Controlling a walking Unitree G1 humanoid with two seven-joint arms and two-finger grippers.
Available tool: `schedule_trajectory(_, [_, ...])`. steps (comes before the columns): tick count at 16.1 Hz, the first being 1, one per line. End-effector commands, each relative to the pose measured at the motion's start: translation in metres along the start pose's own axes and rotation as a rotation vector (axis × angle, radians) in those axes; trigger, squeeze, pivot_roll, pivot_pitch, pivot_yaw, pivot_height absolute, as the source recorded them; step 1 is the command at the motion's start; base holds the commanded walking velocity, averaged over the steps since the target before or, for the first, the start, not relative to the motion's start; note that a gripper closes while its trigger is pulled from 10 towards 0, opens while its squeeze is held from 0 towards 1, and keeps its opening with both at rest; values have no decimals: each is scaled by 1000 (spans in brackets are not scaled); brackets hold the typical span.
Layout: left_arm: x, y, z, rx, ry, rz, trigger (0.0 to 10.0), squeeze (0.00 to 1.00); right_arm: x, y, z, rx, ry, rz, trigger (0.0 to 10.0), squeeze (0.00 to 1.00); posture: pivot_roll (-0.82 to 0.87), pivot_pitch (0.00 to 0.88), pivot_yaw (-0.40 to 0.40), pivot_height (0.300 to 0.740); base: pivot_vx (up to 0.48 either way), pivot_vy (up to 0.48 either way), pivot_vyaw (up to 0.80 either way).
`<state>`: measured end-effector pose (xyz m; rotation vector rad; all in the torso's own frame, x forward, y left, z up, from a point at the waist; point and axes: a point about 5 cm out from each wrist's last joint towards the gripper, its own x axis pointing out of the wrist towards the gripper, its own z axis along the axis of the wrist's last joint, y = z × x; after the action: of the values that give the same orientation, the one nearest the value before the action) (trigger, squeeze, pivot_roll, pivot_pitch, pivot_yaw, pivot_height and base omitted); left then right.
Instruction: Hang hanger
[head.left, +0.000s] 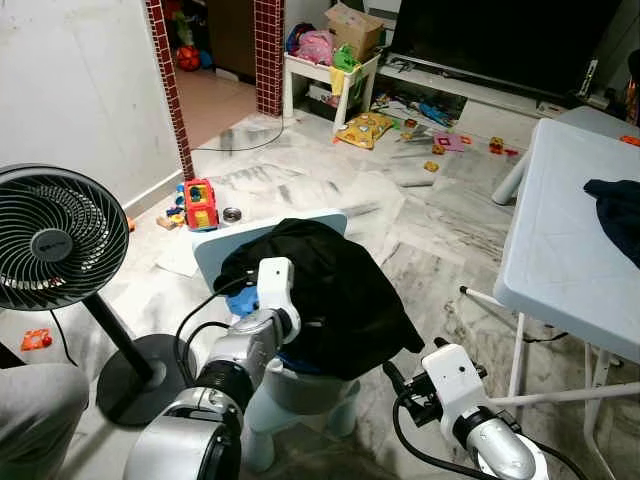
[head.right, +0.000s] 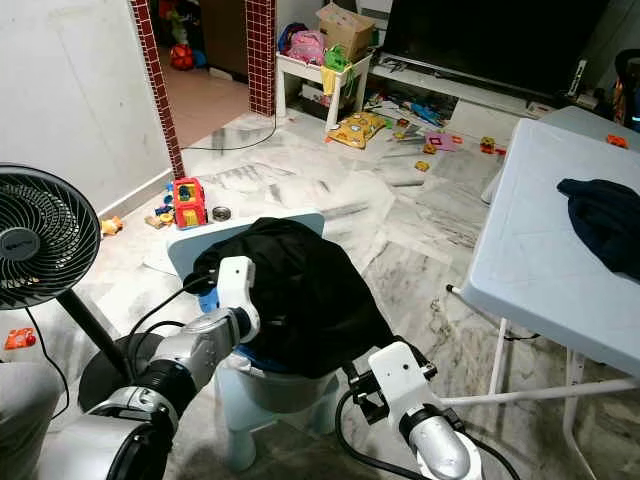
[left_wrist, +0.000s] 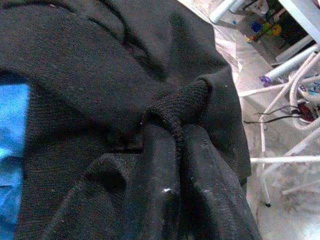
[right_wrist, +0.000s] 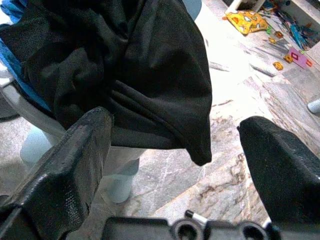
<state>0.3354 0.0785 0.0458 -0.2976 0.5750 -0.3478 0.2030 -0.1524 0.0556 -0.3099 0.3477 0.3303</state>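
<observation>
Two arms reach out in front of me, down toward a small chair (head.left: 300, 390) with a pale blue back. I am looking at a marble floor (head.left: 420, 220) in a living room. On my right stands a big white folding table (head.left: 560, 250), and a dark cloth (head.left: 615, 215) lies on its far side. On my left stands a black fan (head.left: 55, 235) on a round base. Far back I see a dark TV (head.left: 500, 35), a little white table (head.left: 330, 80) piled with stuff, and toys spread over the floor — a red toy truck (head.left: 200, 203) sits just behind the chair.

A black garment (head.left: 320, 290) is heaped over a tub on the chair seat and hangs down the front. Something blue (right_wrist: 20, 60) peeks out under it. I cannot pick out a hanger anywhere in the heap; if it is there, the cloth hides it.

My left gripper (left_wrist: 175, 150) is at the left side of the heap. Its two black fingers (left_wrist: 155, 190) are squeezed together, with a fold of the black garment pinched between the tips.

My right gripper (right_wrist: 175, 150) hangs low, just in front of the chair, near the dangling edge of the garment. Its fingers (right_wrist: 70, 165) are spread wide apart — nothing is between them, and they are not touching the cloth.
</observation>
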Motion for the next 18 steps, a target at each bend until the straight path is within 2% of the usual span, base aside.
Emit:
schedule_trajectory(1, [0, 0, 4, 7, -15, -4, 0, 0, 0, -2, 0, -10, 0, -4, 10000, 0, 33, 0, -62, 740, 0, 0, 0])
schedule_trajectory(2, [-1, 4, 9, 4, -31, 2, 0, 0, 1, -1, 2, -8, -4, -1, 10000, 0, 35, 0, -60, 740, 0, 0, 0])
schedule_trajectory(3, [-3, 9, 16, 44, -59, 1, 0, 0, 0, 1, 3, 5, -13, 9, 10000, 0, 42, 0, -57, 740, 0, 0, 0])
schedule_trajectory(4, [-5, 11, 20, 102, -80, -14, 0, 0, -1, 2, 4, 26, -21, 20, 10000, 0, 46, 0, -56, 740, 0, 0, 0])
schedule_trajectory(5, [-7, 10, 29, 199, -121, -41, 0, 0, -2, 1, 4, 28, -23, 21, 10000, 0, 50, 0, -54, 740, 0, 0, 0])
schedule_trajectory(9, [-16, 9, 50, 382, -220, -106, 0, 0, -2, 0, 2, 28, -23, 2, 10000, 0, 63, 0, -42, 740, 0, 0, 0])
schedule_trajectory(12, [-23, 15, 77, 435, -296, -79, 0, 0, 0, 5, 2, 31, -27, 0, 10000, 0, 70, 0, -31, 740, 0, 0, 0])
schedule_trajectory(13, [-24, 15, 78, 439, -305, -76, 0, 0, 0, 5, 2, 32, -28, 0, 10000, 0, 70, 0, -31, 740, 0, 0, 0])
schedule_trajectory(16, [-36, 18, 126, 532, -450, -16, 0, 0, -1, 5, 0, 30, -25, -3, 10000, 0, 77, 0, -30, 740, 0, 0, 0])
schedule_trajectory(18, [-40, 20, 142, 572, -477, 8, 0, 0, -1, 5, 0, 29, -24, -4, 10000, 0, 79, 0, -31, 740, 0, 0, 0])
